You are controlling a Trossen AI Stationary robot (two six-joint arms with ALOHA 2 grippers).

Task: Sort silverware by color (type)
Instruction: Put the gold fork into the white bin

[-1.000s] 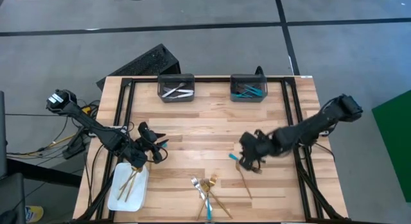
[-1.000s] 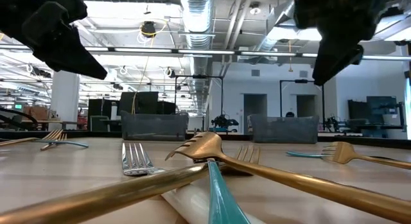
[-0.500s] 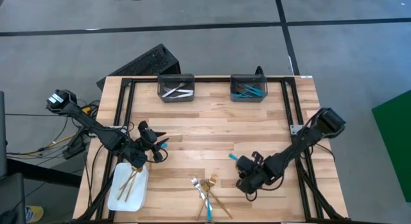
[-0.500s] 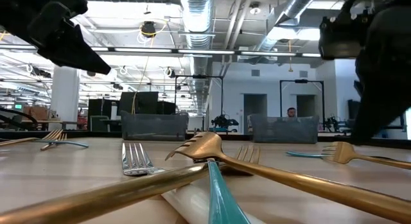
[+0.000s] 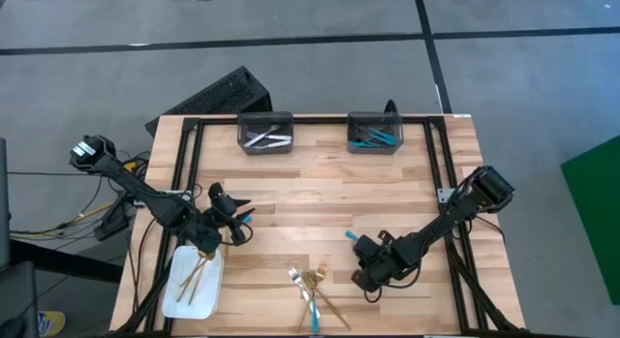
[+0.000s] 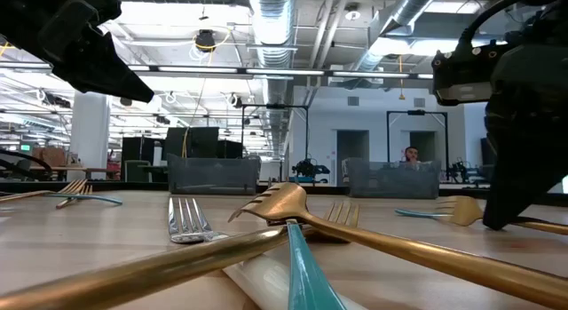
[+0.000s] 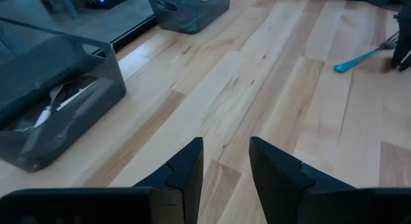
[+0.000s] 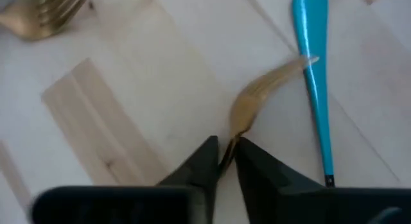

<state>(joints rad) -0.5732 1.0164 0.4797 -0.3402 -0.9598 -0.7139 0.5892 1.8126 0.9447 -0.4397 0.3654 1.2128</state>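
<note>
- The right gripper (image 8: 224, 161) is pressing down at the wooden worktop (image 5: 320, 207), near its front right part, with its fingers (image 8: 199, 166) pinching the handle of a gold fork (image 8: 257, 95).
- That gold fork is lying flat on the worktop, its tines touching a turquoise-handled utensil (image 8: 313, 76) that is lying just beside it.
- The left gripper (image 7: 225, 163) is hanging over the left side of the worktop behind a white tray (image 5: 180, 297), its fingers standing parted with nothing between them.
- Gold pieces (image 5: 197, 273) are lying in the white tray.
- A mixed pile of silverware (image 5: 312, 290) is sitting at the front middle edge, with gold, silver and turquoise pieces crossing one another.
- At the far edge, one grey bin (image 5: 265, 133) is holding silver pieces and another grey bin (image 5: 375, 134) is holding turquoise ones.
</note>
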